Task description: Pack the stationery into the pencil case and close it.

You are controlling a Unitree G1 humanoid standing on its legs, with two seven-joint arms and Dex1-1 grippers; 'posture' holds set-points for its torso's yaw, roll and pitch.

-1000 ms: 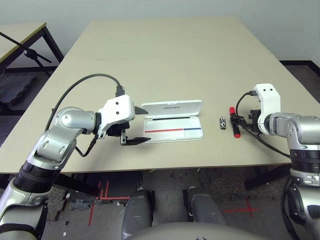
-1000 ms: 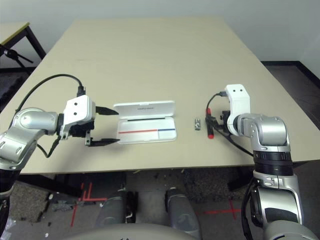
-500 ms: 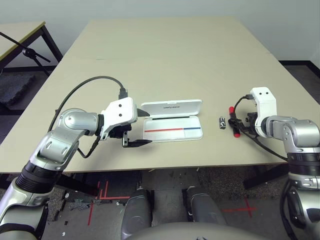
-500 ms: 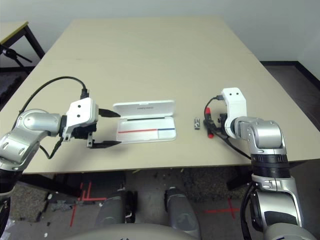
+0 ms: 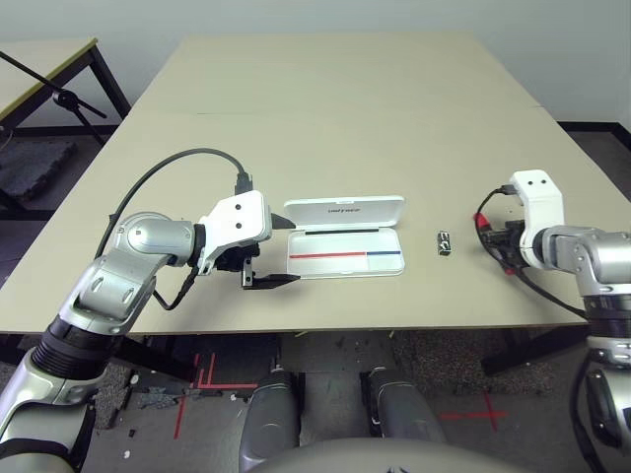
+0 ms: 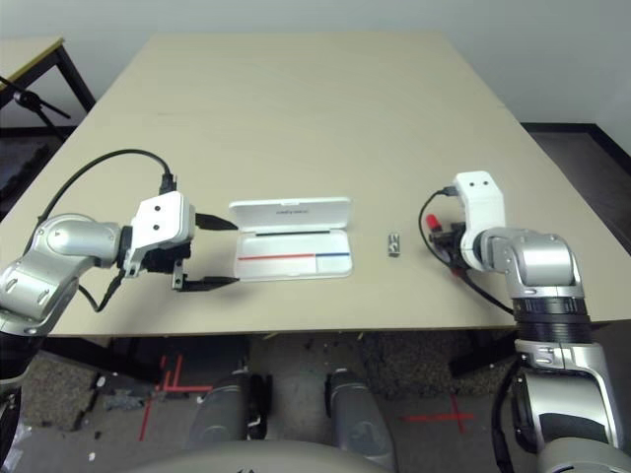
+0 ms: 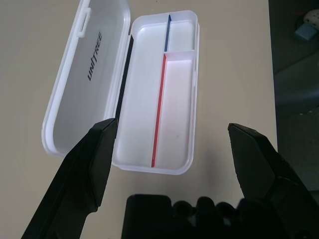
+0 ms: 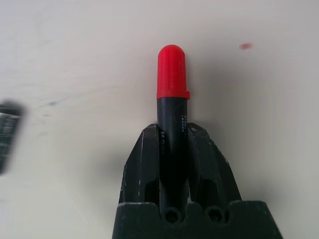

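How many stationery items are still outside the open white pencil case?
2: a red-capped black marker held in the right gripper, and a small silver-black metal piece lying on the table between case and gripper. Others may be hidden.

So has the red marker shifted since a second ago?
Yes. The red marker, now clamped in the right end effector, has moved rightward, farther from the small metal piece, which stayed put beside the pencil case.

A big tan table (image 5: 325, 108) stands by a pale wall (image 5: 296, 15). Another table (image 5: 44, 61) sits at the left. The dark floor (image 5: 168, 409) has red tape marks (image 5: 202, 379)
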